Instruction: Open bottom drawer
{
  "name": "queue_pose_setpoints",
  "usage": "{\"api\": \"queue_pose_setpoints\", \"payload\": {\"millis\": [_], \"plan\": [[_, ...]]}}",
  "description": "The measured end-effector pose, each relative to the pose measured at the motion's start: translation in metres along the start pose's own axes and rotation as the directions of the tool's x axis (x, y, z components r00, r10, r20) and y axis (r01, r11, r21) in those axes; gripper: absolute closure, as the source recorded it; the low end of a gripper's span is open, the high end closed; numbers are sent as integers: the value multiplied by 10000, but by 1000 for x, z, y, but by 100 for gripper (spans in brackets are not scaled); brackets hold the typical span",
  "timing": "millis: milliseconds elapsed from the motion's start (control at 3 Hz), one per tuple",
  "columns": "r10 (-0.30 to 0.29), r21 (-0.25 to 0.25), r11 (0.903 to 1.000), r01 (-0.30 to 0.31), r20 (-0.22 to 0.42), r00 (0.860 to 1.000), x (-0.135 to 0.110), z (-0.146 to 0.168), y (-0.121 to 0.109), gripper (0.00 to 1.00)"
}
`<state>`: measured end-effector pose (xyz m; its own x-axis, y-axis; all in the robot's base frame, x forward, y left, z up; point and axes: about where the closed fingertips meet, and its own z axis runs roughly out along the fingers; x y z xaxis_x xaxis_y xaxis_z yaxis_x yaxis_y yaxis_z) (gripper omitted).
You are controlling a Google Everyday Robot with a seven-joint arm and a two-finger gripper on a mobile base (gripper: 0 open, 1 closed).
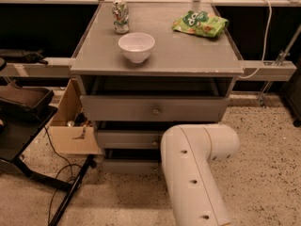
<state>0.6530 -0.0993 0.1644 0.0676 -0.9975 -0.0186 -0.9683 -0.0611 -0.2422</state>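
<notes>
Fingers hidden behind white arm (193, 173), state untellable; bottom drawer (131, 166) grey, flat front, partly behind arm.

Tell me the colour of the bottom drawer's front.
Grey flat drawer front, camera view; claw hidden behind white arm.

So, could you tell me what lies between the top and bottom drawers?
The middle drawer, in the camera view. The claw is out of sight, probably behind the white arm.
</notes>
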Motion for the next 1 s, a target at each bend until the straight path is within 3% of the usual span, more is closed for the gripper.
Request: {"api": "queue_pose_setpoints", "payload": {"millis": [1000], "plan": [[18,-18,10000,-18,-44,10000,-1,-12,-3,100]]}}
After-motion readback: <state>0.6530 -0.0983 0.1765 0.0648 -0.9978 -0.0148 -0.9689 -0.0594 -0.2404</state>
